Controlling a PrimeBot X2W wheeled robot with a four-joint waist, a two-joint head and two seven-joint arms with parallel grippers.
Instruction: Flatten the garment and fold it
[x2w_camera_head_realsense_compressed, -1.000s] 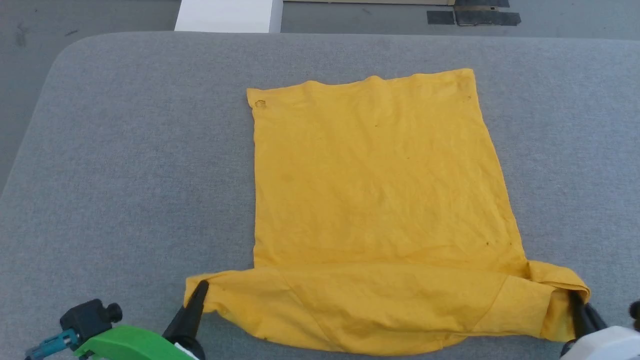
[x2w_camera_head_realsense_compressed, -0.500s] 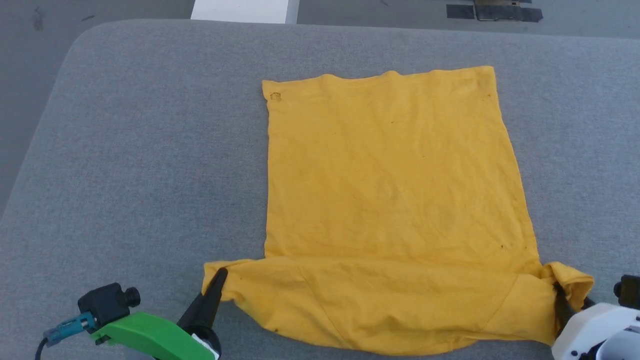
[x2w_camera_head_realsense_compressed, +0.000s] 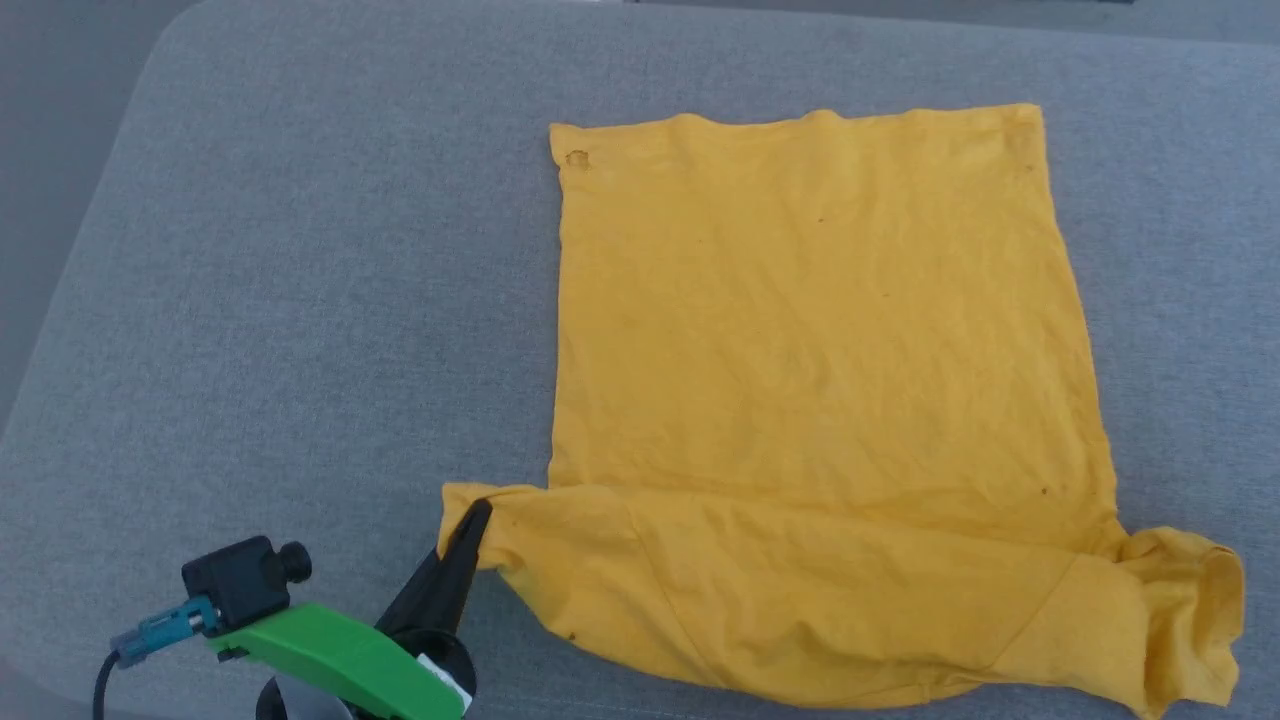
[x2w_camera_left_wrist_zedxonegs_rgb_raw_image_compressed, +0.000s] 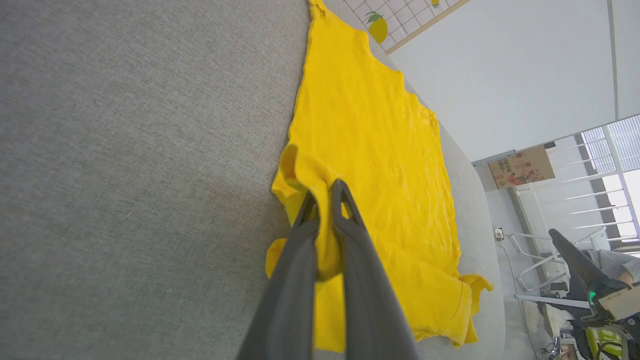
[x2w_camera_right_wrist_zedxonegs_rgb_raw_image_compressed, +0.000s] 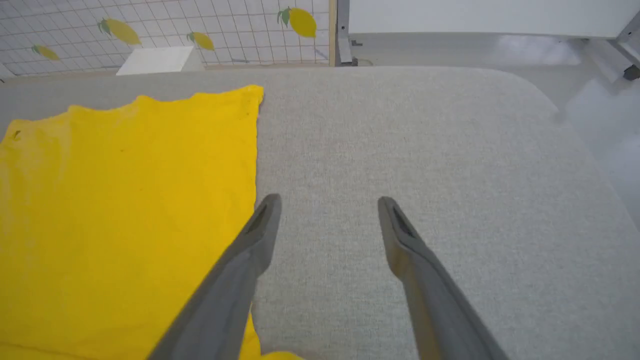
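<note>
Grey table (x2w_camera_head_realsense_compressed: 300, 300), right tool (x2w_camera_right_wrist_zedxonegs_rgb_raw_image_compressed: 328, 201) now wide and off the garment (x2w_camera_head_realsense_compressed: 820, 330).

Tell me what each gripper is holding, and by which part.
The left gripper pinches the garment by the left tip of its near edge. The right gripper is open above the grey surface, holding nothing.

We count one bright yellow short-sleeved T-shirt (x2w_camera_head_realsense_compressed: 820, 380), one grey fabric-covered tabletop (x2w_camera_head_realsense_compressed: 300, 300), one dark-fingered left gripper (x2w_camera_left_wrist_zedxonegs_rgb_raw_image_compressed: 325, 192) and one dark-fingered right gripper (x2w_camera_right_wrist_zedxonegs_rgb_raw_image_compressed: 330, 201)
</note>
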